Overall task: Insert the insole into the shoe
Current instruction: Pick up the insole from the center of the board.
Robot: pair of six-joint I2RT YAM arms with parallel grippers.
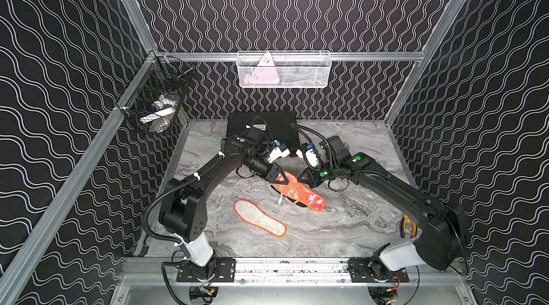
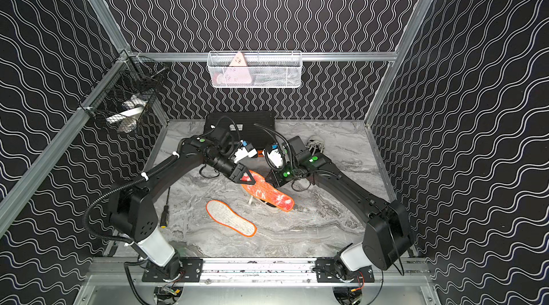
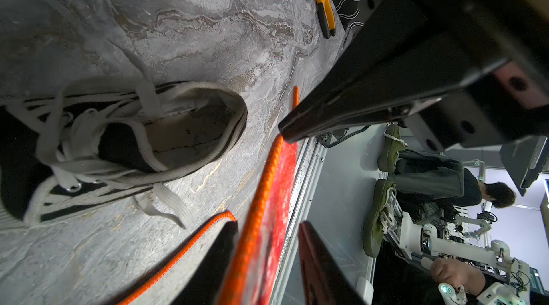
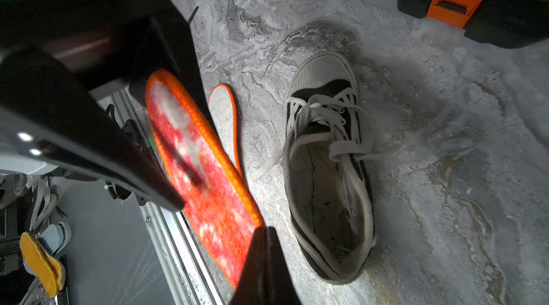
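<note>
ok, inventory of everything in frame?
black canvas sneaker with white laces: 1, black, on marble table
red mottled insole with orange edge: 1, red, held over sneaker
pale grey insole with orange edge: 1, grey, on table
black hard case: 1, black, table's back
yellow-handled pliers: 1, yellow, beside right arm
white wire basket: 1, white, back rail
black wire basket: 1, black, side rail
left gripper: 1, black, jaws astride red insole
right gripper: 1, black, shut on red insole

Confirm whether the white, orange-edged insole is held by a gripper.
No, the white, orange-edged insole lies flat and alone on the grey marble tabletop.
</note>
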